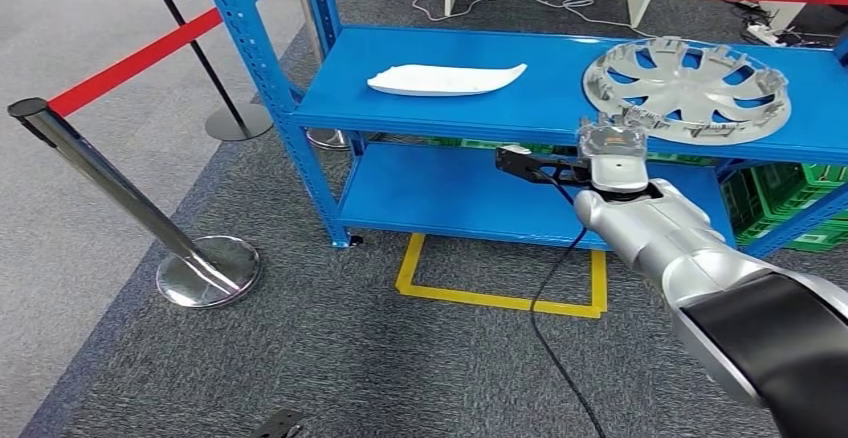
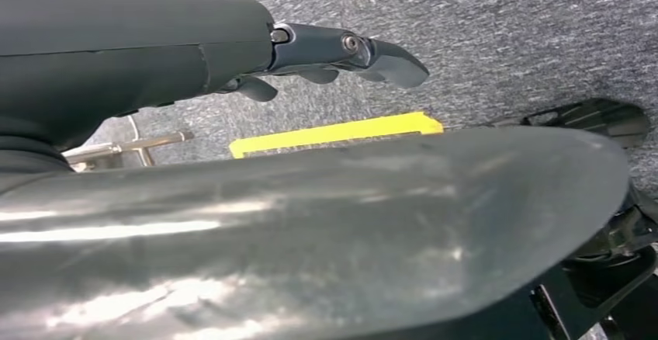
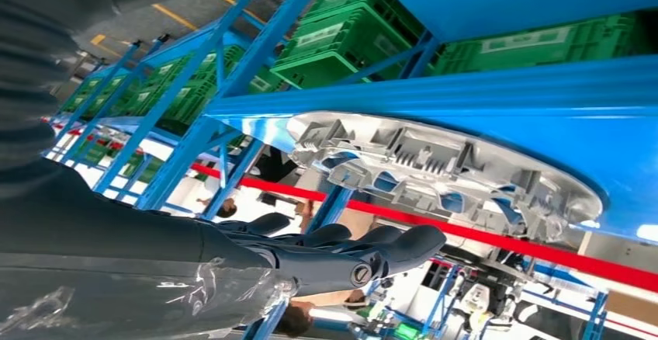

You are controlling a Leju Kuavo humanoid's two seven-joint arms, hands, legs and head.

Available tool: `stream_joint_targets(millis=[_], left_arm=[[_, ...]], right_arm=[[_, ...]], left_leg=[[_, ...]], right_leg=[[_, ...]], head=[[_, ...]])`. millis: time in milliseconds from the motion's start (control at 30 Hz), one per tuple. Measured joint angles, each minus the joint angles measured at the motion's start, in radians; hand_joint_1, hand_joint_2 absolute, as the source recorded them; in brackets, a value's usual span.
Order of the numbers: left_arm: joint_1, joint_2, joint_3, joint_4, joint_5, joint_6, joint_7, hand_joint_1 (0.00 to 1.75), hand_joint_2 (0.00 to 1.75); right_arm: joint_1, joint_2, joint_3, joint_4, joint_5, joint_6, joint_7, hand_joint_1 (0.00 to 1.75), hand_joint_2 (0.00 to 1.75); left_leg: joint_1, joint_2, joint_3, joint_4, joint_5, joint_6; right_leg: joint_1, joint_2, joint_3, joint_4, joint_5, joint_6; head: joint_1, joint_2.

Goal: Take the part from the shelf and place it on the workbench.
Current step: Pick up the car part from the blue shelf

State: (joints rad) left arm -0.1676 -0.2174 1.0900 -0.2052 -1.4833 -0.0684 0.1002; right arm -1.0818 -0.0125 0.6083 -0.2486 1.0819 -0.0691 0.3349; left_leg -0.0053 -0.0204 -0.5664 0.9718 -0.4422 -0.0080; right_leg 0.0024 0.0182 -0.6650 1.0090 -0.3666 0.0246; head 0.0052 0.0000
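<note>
The silver hubcap (image 1: 686, 89) was sitting face down on the top shelf (image 1: 470, 108) of the blue rack, right side, with a white trim piece (image 1: 446, 79) well to its left. Right hand (image 1: 611, 145) was up at the hubcap's near rim, fingers slightly bent and close together in the wrist view, holding nothing, not touching yet as far as I could tell. Left hand (image 2: 341, 53) hung low over the carpet, loose and empty. I'd get the fingers under that rim lip and the thumb on top before lifting, since it looked thin and slippery
</note>
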Motion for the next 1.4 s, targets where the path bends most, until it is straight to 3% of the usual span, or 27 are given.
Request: stream_joint_targets(millis=[433, 600, 667, 733, 800, 833, 933, 1000, 1067, 1133, 1200, 1267, 1300, 1333, 1400], left_arm=[[0.006, 0.0, 0.0, 0.0, -0.006, 0.0, 0.0, 0.0, 0.0], [0.005, 0.001, 0.0, 0.0, -0.008, 0.0, 0.0, 0.0, 0.0], [0.005, 0.0, 0.0, 0.0, -0.008, 0.0, 0.0, 0.0, 0.0], [0.004, 0.0, 0.0, 0.0, -0.008, -0.001, 0.0, 0.0, 0.0], [0.004, 0.0, 0.0, 0.0, -0.009, -0.002, 0.0, 0.0, 0.0], [0.005, 0.0, 0.0, 0.0, -0.01, -0.002, 0.0, 0.0, 0.0], [0.005, 0.001, 0.0, 0.0, -0.011, -0.002, 0.0, 0.0, 0.0], [0.003, 0.003, 0.0, 0.0, -0.012, -0.002, 0.0, 0.0, 0.0], [0.003, 0.003, 0.0, 0.0, -0.013, -0.002, 0.0, 0.0, 0.0], [0.003, 0.002, 0.0, 0.0, -0.013, -0.002, 0.0, 0.0, 0.0], [0.0, 0.001, 0.0, 0.0, -0.013, -0.002, 0.0, 0.0, 0.0], [-0.001, 0.0, 0.0, 0.0, -0.013, -0.002, 0.0, 0.0, 0.0], [0.0, 0.0, 0.0, 0.0, -0.014, -0.003, 0.0, 0.0, 0.0], [0.001, 0.0, 0.0, 0.0, -0.014, -0.003, 0.0, 0.0, 0.0], [0.001, 0.0, 0.0, 0.0, -0.015, -0.003, 0.0, 0.0, 0.0]], right_arm=[[0.002, 0.0, -0.057, -0.001, -0.016, -0.042, -0.018, 0.0, 0.0], [0.003, 0.0, -0.069, -0.003, -0.013, -0.045, -0.02, 0.0, 0.0], [0.001, -0.001, -0.073, -0.004, -0.012, -0.046, -0.02, 0.0, 0.0], [0.004, -0.001, -0.077, -0.004, -0.011, -0.045, -0.019, 0.0, 0.0], [0.013, -0.002, -0.08, -0.004, -0.011, -0.045, -0.017, 0.0, 0.0], [0.016, -0.002, -0.081, -0.004, -0.011, -0.045, -0.015, 0.0, 0.0], [0.017, -0.002, -0.082, -0.004, -0.011, -0.045, -0.014, 0.0, 0.0], [0.018, -0.002, -0.082, -0.004, -0.011, -0.044, -0.014, 0.0, 0.0], [0.02, -0.003, -0.082, -0.004, -0.011, -0.044, -0.013, 0.0, 0.0], [0.019, -0.004, -0.083, -0.006, -0.011, -0.045, -0.012, 0.0, 0.0], [0.017, -0.004, -0.083, -0.007, -0.009, -0.045, -0.013, 0.0, 0.0], [0.018, -0.004, -0.084, -0.007, -0.005, -0.045, -0.013, 0.0, 0.0], [0.018, -0.004, -0.085, -0.007, -0.003, -0.045, -0.013, 0.0, 0.0], [0.018, -0.004, -0.086, -0.007, -0.001, -0.045, -0.014, 0.0, 0.0], [0.018, -0.004, -0.092, -0.007, 0.002, -0.045, -0.014, 0.0, 0.0]], left_leg=[[-0.006, 0.0, 0.0, 0.001, 0.004, 0.001], [-0.007, 0.002, 0.007, -0.016, 0.017, 0.025], [-0.001, 0.006, 0.021, -0.039, 0.029, 0.027], [0.001, 0.009, 0.025, -0.044, 0.03, 0.028], [0.006, 0.009, 0.027, -0.04, 0.026, 0.023], [0.01, 0.009, 0.027, -0.037, 0.022, 0.018], [0.022, 0.008, 0.025, -0.006, -0.004, -0.009], [0.021, 0.007, 0.017, 0.013, -0.017, -0.023], [0.022, 0.007, 0.014, 0.017, -0.022, -0.028], [0.023, 0.01, 0.003, 0.044, -0.04, -0.033], [0.023, 0.012, -0.048, 0.143, -0.086, -0.036], [0.021, 0.012, -0.127, 0.273, -0.128, -0.033], [0.02, 0.012, -0.155, 0.308, -0.128, -0.03], [0.019, 0.012, -0.165, 0.309, -0.11, -0.026], [0.014, 0.011, -0.134, 0.217, -0.035, -0.016]], right_leg=[[-0.006, -0.002, 0.003, -0.004, 0.008, 0.005], [-0.01, -0.002, 0.001, -0.013, 0.013, 0.02], [-0.007, -0.002, -0.026, 0.039, -0.019, 0.024], [-0.011, -0.005, -0.085, 0.167, -0.074, 0.029], [-0.018, -0.007, -0.128, 0.252, -0.093, 0.039], [-0.022, -0.008, -0.122, 0.239, -0.078, 0.045], [-0.036, -0.014, -0.033, 0.072, -0.009, 0.068], [-0.037, -0.011, -0.006, 0.029, -0.013, 0.059], [-0.034, -0.005, -0.011, 0.038, -0.02, 0.034], [-0.033, -0.002, -0.011, 0.041, -0.023, 0.019], [-0.032, 0.0, -0.006, 0.041, -0.026, 0.009], [-0.028, 0.001, -0.004, 0.041, -0.029, 0.004], [-0.027, 0.002, -0.004, 0.041, -0.03, 0.003], [-0.025, 0.003, -0.003, 0.041, -0.03, 0.002], [-0.025, 0.006, -0.001, 0.041, -0.031, 0.002]], head=[[0.0, 0.0], [0.0, 0.0], [0.002, 0.0], [0.003, 0.0], [0.003, 0.0], [0.003, 0.0], [0.007, 0.0], [0.007, 0.0], [0.002, 0.0], [0.0, 0.0], [-0.002, 0.0], [-0.003, 0.0], [-0.003, 0.0], [-0.003, 0.0], [-0.003, 0.0]])
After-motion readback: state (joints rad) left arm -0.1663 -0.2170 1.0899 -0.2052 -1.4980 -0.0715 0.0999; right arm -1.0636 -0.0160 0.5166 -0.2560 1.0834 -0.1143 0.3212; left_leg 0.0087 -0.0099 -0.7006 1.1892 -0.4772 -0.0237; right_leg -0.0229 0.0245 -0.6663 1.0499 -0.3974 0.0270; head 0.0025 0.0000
